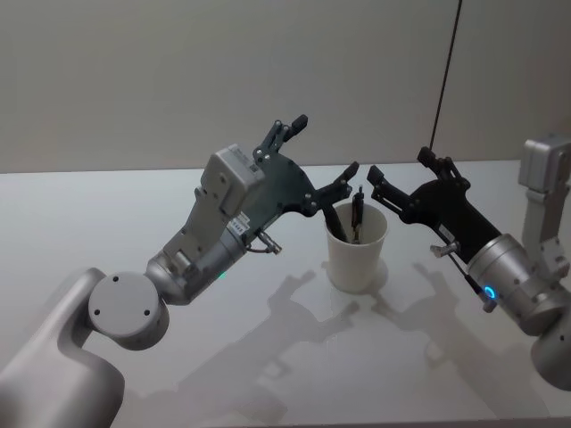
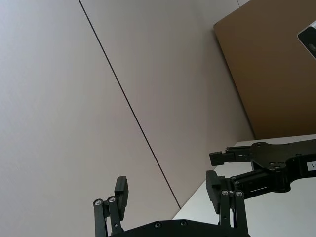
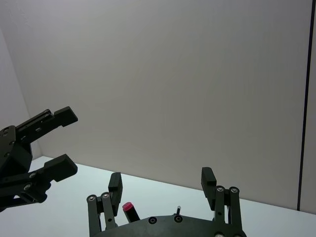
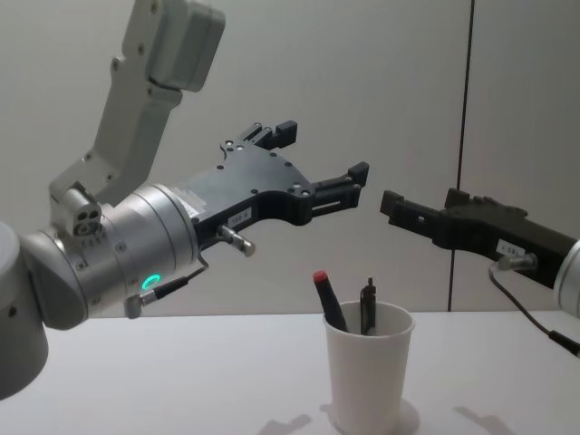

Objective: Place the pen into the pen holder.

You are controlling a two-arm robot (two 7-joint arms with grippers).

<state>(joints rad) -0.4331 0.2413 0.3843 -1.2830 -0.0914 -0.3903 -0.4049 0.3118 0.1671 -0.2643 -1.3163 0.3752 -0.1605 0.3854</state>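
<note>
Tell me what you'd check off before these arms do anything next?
1. Pens in cup: ok. Two pens stand inside, a red-capped pen and a black pen.
2. Cup upright on the table: ok.
3. Left claw empty: ok, open, raised above and to the left of the cup.
4. Right claw empty: ok, open, raised to the right of the cup.
5. Claws apart from each other: ok, a gap shows between them in the chest view.
6. More pens waiting on the table: none in view.
</note>
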